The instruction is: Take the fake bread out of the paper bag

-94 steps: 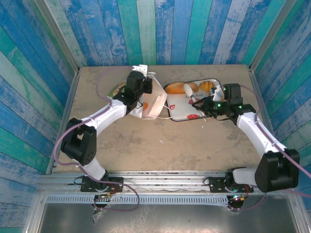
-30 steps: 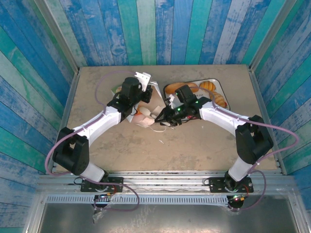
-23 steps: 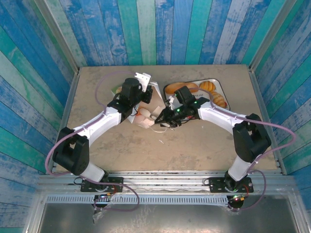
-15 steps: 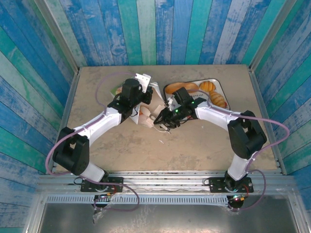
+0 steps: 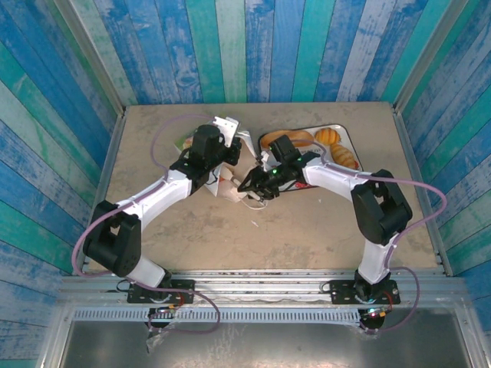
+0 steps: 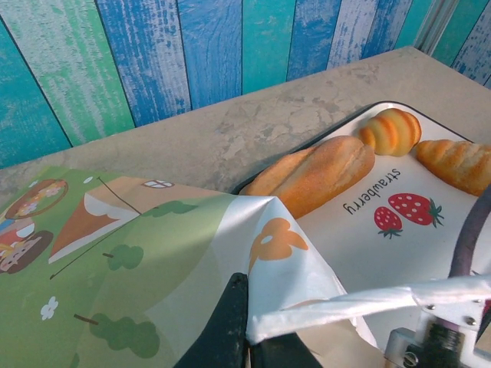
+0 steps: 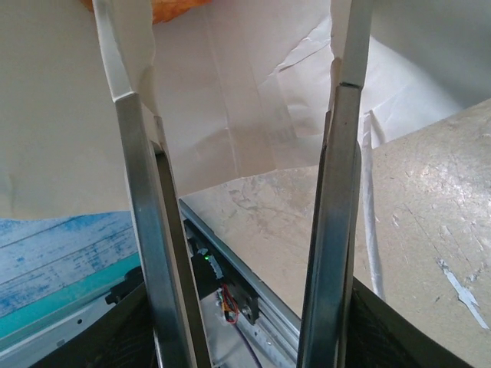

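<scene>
The white paper bag lies tipped toward the tray, with its printed side up. My left gripper is shut on the bag's upper rim. My right gripper is part open around metal tongs, whose two arms stand apart with their tips inside the bag's mouth. Deep in the bag a piece of orange fake bread shows just beyond the tongs' tips. Nothing sits between the tongs' arms. Three more pastries lie on the tray: a long roll, a ridged bun and another roll.
The white strawberry-printed tray sits just right of the bag, under my right forearm. A white loop handle trails on the table in front of the bag. Blue and green plank walls close in the back and both sides.
My right arm has swung left from over the tray to the bag's mouth, carrying the tongs in. The left gripper has kept its hold on the bag's rim.
</scene>
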`<move>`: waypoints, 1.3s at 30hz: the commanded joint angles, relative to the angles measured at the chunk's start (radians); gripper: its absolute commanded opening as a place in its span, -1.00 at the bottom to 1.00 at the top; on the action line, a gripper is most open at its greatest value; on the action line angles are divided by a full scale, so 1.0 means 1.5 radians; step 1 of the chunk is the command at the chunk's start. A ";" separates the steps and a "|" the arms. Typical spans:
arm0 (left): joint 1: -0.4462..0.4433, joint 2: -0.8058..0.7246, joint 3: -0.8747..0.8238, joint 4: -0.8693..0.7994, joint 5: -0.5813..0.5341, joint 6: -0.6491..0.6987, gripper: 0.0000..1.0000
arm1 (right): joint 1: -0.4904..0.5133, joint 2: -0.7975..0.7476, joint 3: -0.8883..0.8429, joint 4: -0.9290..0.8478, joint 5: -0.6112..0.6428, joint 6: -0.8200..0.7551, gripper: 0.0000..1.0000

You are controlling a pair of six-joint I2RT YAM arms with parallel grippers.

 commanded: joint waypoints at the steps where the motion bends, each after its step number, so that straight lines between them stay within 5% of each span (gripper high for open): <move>1: -0.003 -0.013 -0.003 0.036 0.017 -0.011 -0.95 | -0.001 0.022 0.027 0.009 -0.015 0.003 0.11; 14: -0.003 -0.008 -0.002 0.033 -0.004 -0.018 -0.95 | -0.001 0.007 0.036 -0.014 0.013 -0.023 -0.43; 39: -0.003 0.016 0.039 -0.001 -0.166 -0.116 -0.96 | 0.007 -0.212 0.037 -0.218 0.226 -0.189 -0.61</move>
